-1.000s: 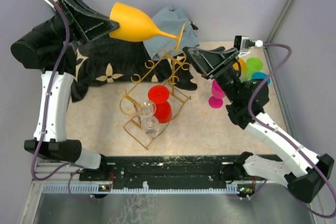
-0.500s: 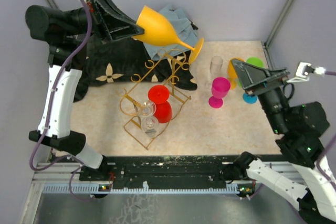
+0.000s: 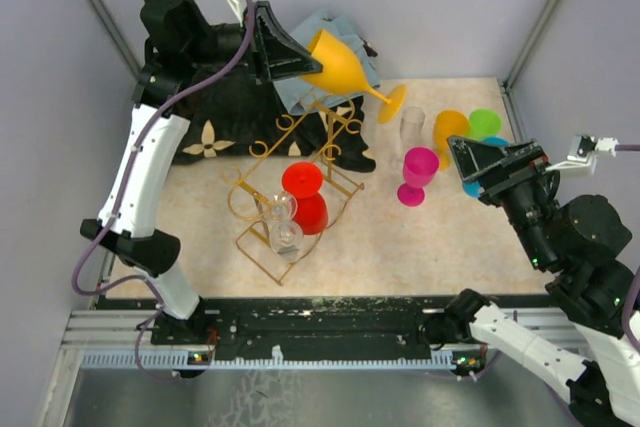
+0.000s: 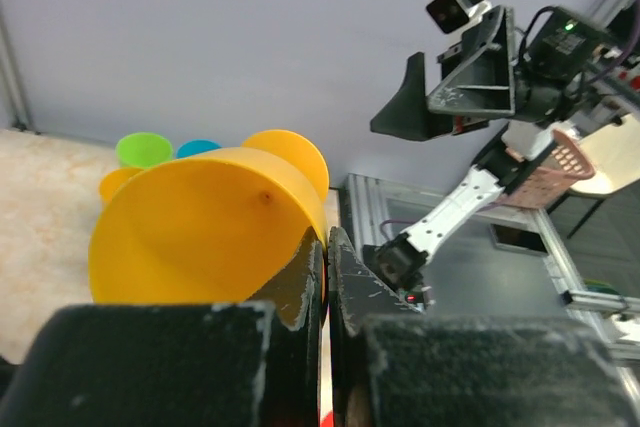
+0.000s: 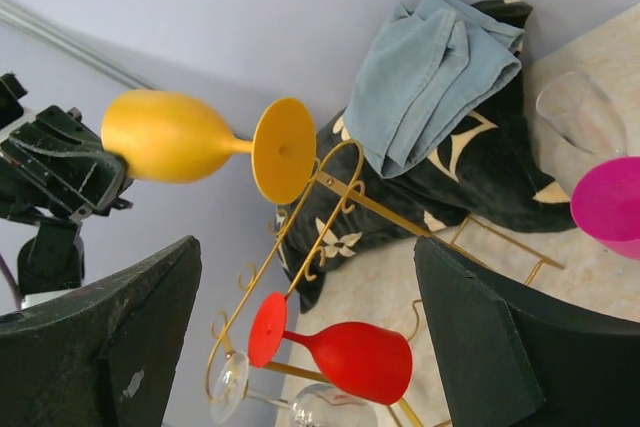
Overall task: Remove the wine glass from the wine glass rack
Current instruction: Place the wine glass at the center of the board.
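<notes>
Bright, even light falls from overhead, flat and without harsh glare. On the tabletop (image 3: 440, 247) shadows are faint and soft-edged. The metal sheet (image 3: 300, 397) before the near edge shows a dull, mottled sheen. The overhead view is sharp, though its frame posts (image 3: 545, 12) lean outward toward the corners. In the left wrist view the left gripper (image 4: 326, 247) is a blurred dark mass near the lens, while the yellow wine glass (image 4: 200, 227) stays fairly crisp. The right gripper (image 5: 305, 267) fingers (image 5: 90, 347) look soft and underlit.

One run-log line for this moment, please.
left claw: shut on yellow wine glass, in air, off rack | right claw: open, empty | rack: holds red glass, one clear glass
</notes>
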